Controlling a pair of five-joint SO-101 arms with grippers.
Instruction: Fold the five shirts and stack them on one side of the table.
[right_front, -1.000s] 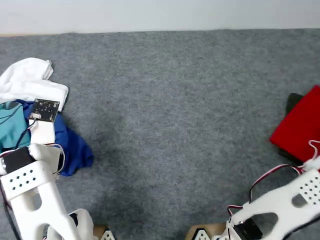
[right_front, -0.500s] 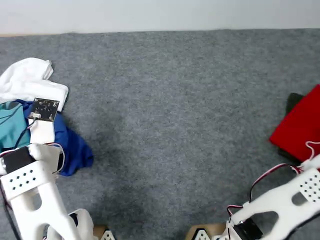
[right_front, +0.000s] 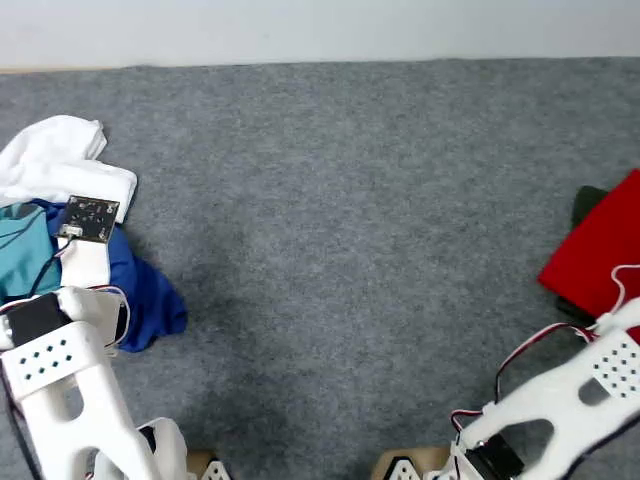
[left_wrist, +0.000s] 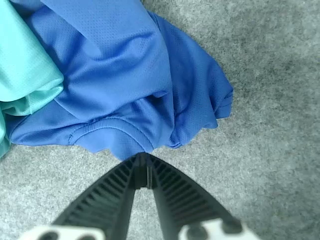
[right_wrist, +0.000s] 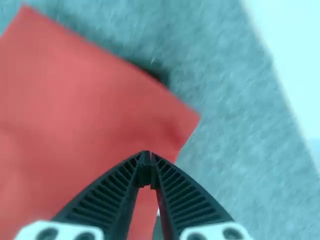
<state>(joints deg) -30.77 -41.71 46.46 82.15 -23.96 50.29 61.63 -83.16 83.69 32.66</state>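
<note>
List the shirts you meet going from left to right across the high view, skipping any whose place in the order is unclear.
teal shirt → blue shirt → red shirt

1. Four shirts in plain view on the one grey tabletop (right_front: 350, 200). Three lie in a loose heap: one white shirt (right_front: 55, 160), one teal shirt (right_front: 22, 245) and one blue shirt (right_front: 140, 285). One red shirt (right_front: 605, 250) lies folded apart from them.
2. One dark garment (right_front: 586, 203), of which a single edge shows beneath the red shirt.
3. Two white robot arms: one left arm (right_front: 60, 370) and one right arm (right_front: 570, 400).
4. Two black hands, one to each arm: the left hand (left_wrist: 144, 159) and the right hand (right_wrist: 145, 156).
5. One small circuit board (right_front: 92, 218), on the left arm.
</note>
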